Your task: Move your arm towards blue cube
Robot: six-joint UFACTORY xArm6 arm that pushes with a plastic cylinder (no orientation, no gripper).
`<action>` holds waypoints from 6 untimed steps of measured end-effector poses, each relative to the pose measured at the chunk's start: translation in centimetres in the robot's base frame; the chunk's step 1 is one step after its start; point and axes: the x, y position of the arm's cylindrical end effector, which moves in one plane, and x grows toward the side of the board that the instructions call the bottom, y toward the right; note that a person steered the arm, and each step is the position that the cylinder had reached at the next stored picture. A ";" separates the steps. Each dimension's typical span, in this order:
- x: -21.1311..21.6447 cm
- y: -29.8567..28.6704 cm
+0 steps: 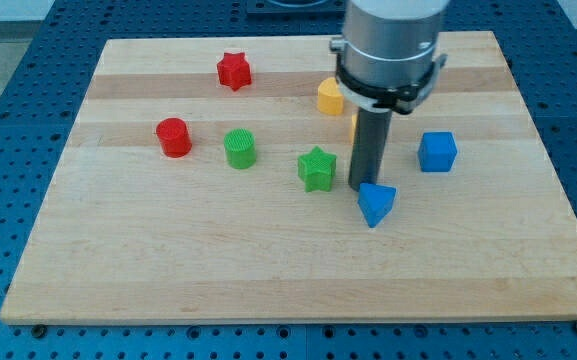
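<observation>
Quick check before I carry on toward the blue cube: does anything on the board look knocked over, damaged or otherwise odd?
Nothing stands out. All blocks sit flat on the wooden board, none damaged. My tip rests right beside the blue triangular block, with the blue cube apart to the view's right. A yellow block is partly hidden behind the arm.

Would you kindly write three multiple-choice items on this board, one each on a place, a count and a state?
1. Where is the blue cube relative to my tip?
A. the view's right
B. the view's left
C. directly below

2. How many green blocks are there?
A. one
B. two
C. four

3. What is my tip next to?
A. the red star
B. the red cylinder
C. the blue triangular block

Answers: 1 A, the cube lies right of the rod. 2 B, a green cylinder and a green star. 3 C, the tip ends at that block's upper edge.
</observation>
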 end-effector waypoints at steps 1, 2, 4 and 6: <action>4.3 -1.2; 7.8 5.9; 2.9 7.6; -1.0 17.9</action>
